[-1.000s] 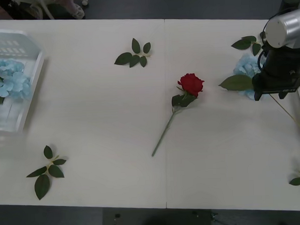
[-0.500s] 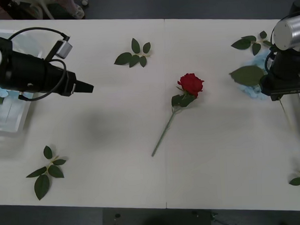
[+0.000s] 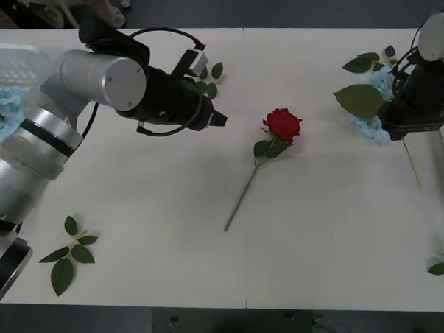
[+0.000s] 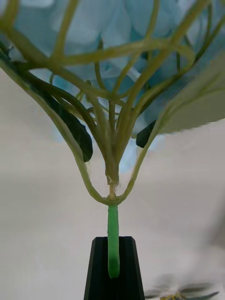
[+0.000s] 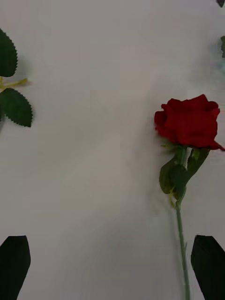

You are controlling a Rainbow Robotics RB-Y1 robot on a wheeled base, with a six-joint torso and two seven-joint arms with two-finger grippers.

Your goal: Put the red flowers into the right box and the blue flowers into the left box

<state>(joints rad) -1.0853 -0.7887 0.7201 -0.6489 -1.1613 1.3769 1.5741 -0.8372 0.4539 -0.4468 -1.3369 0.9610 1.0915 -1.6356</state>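
So the black-fingered right gripper (image 4: pixel 112 274) clamps the green stem of a pale blue puff flower (image 3: pixel 369 116) at the table's right, the open left gripper (image 3: pixel 218 120) nears the deep-red rose (image 3: pixel 283 124) lying mid-table, and both remain unboxed while the white translucent left box (image 3: pixel 15 61) holds blue blooms.

Rose (image 3: pixel 282 124): flat on table (image 3: pixel 320 228), near centre, ahead of the spread fingers of the left gripper (image 5: pixel 112 267), stem running past one fingertip. Hydrangea (image 3: pixel 370 105): at the table's right edge, stem clamped between the right gripper (image 4: pixel 113 262) fingers, head beyond the tips. Leaf sprig (image 3: pixel 69 254): front left of table, well behind the left gripper. Left box (image 3: pixel 15 68): far left edge, flowers inside
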